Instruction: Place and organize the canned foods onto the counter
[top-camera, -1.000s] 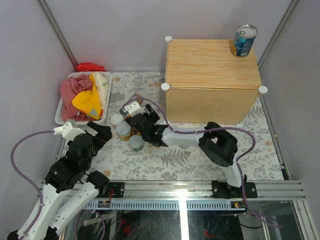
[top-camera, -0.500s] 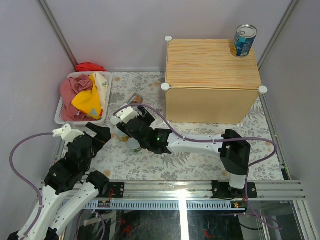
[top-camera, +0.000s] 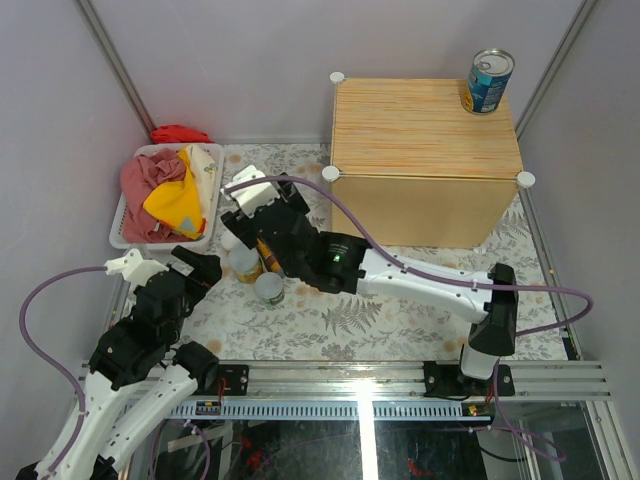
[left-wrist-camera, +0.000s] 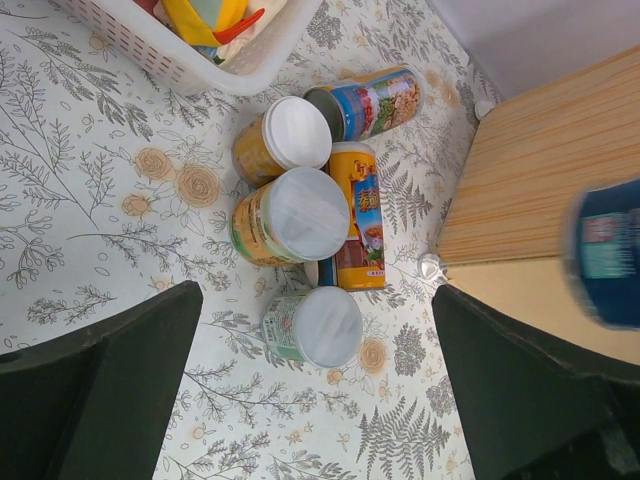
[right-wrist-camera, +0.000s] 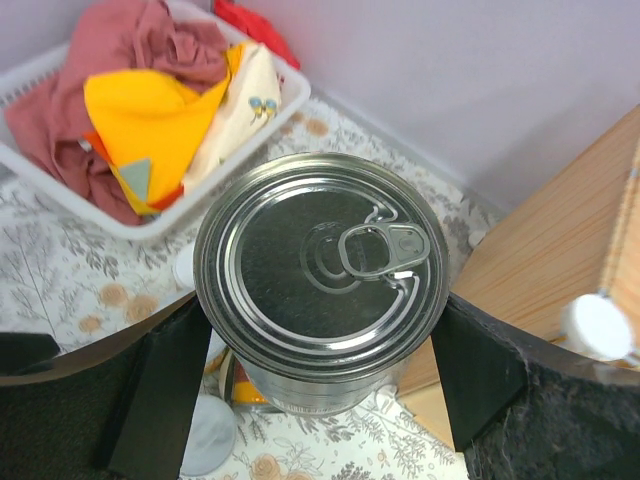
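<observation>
My right gripper (right-wrist-camera: 322, 350) is shut on a silver-topped tin (right-wrist-camera: 320, 260) and holds it above the floor-level cans; in the top view it (top-camera: 262, 215) hangs left of the counter (top-camera: 425, 130). A blue-labelled tin (top-camera: 489, 80) stands on the counter's back right corner. The left wrist view shows two orange-yellow jars (left-wrist-camera: 285, 215), a slim multicoloured can (left-wrist-camera: 360, 215), a lying tin (left-wrist-camera: 372, 100) and a short pale-lidded can (left-wrist-camera: 315, 325). A blurred blue can (left-wrist-camera: 605, 250) shows at its right edge. My left gripper (top-camera: 200, 268) is open and empty, just left of the cans.
A white basket (top-camera: 120, 225) of red and yellow cloths stands at the back left, close to the cans. A red cloth (top-camera: 180, 133) lies behind it. Purple walls close in the sides and back. The counter's white corner knob (right-wrist-camera: 600, 325) is near the held tin.
My right arm has stretched out and its gripper has moved up and toward the back left, off the can cluster. My left arm has not moved.
</observation>
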